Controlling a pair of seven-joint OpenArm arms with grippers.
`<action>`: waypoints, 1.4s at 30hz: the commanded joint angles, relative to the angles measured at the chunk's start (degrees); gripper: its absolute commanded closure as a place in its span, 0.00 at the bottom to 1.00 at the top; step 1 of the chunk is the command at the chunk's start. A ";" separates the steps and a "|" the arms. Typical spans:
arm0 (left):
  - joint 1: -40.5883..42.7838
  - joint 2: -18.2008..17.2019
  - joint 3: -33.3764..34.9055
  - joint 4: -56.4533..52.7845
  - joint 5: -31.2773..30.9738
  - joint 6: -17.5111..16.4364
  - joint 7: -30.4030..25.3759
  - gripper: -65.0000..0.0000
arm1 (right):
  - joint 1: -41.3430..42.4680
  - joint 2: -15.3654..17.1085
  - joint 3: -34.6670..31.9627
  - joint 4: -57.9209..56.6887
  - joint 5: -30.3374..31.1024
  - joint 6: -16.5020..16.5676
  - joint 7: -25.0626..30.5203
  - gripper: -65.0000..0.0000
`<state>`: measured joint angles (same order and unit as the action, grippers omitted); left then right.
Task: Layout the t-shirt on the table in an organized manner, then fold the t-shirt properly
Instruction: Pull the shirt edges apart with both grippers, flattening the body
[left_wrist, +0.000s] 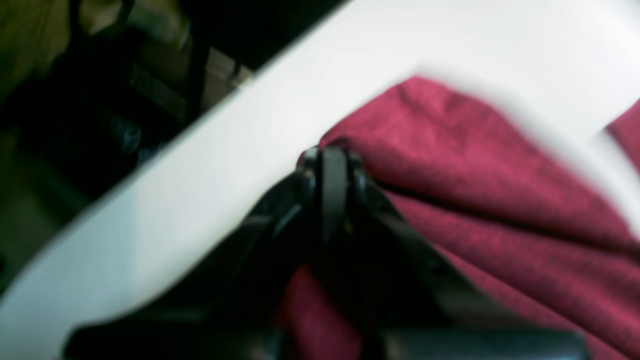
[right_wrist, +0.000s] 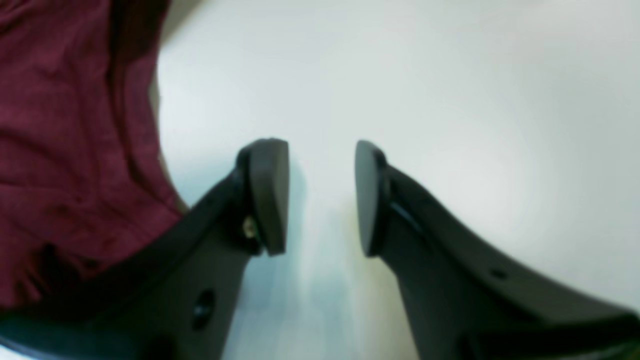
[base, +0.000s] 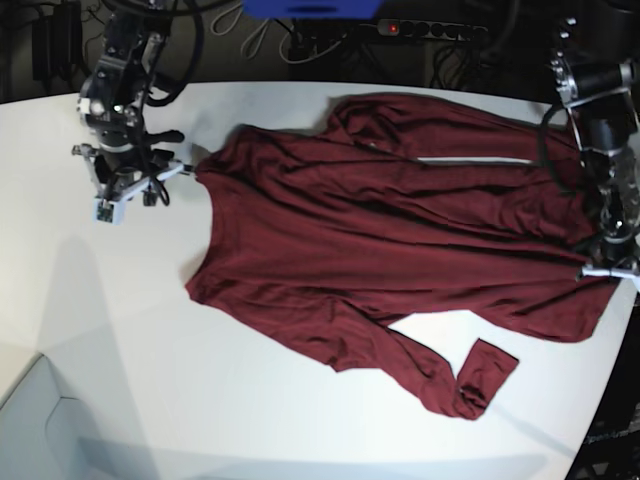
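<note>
- Clearly, the left gripper (left_wrist: 332, 165) is closed on a fold of the t-shirt (base: 400, 240), pinching the cloth at the edge near the rim of the table (left_wrist: 200, 165).
- The right gripper (right_wrist: 320, 195) stands half open with nothing between its jaws; it hovers over bare table just beside the shirt's other end.
- One risk: if the left arm pulls alone, the whole garment may slide toward the table edge and hang over it, because the other end is not held.
- Another risk: the pinch looks small, so the thin fabric could slip out under tension.
- The right jaws may also close on bare table and miss the cloth, since the fabric lies to their side.
- The t-shirt lies across the middle of the white table, spread but not flat.
- It is plain dark maroon with many long wrinkles, and one part is folded over near the far edge.
- One sleeve (base: 450, 375) points toward the near side, with its cuff turned.
</note>
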<state>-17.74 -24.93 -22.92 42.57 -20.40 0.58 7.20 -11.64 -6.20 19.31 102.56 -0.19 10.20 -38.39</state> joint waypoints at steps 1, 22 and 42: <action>-0.33 -0.87 -1.30 3.72 -0.04 -0.45 -0.92 1.00 | 1.48 0.26 -0.10 1.30 0.32 -0.04 1.34 0.65; 10.66 2.99 -6.40 13.92 0.05 -0.54 2.78 0.99 | 14.14 2.64 -17.60 -14.87 0.32 -0.04 2.04 0.65; 13.74 3.43 -6.40 30.36 -0.04 -0.45 2.78 0.66 | 6.14 10.11 -6.70 -22.78 0.32 -0.04 9.95 0.65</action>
<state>-2.90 -20.29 -29.06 71.68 -20.58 0.01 11.68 -4.82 3.68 12.38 80.25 1.56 11.51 -23.27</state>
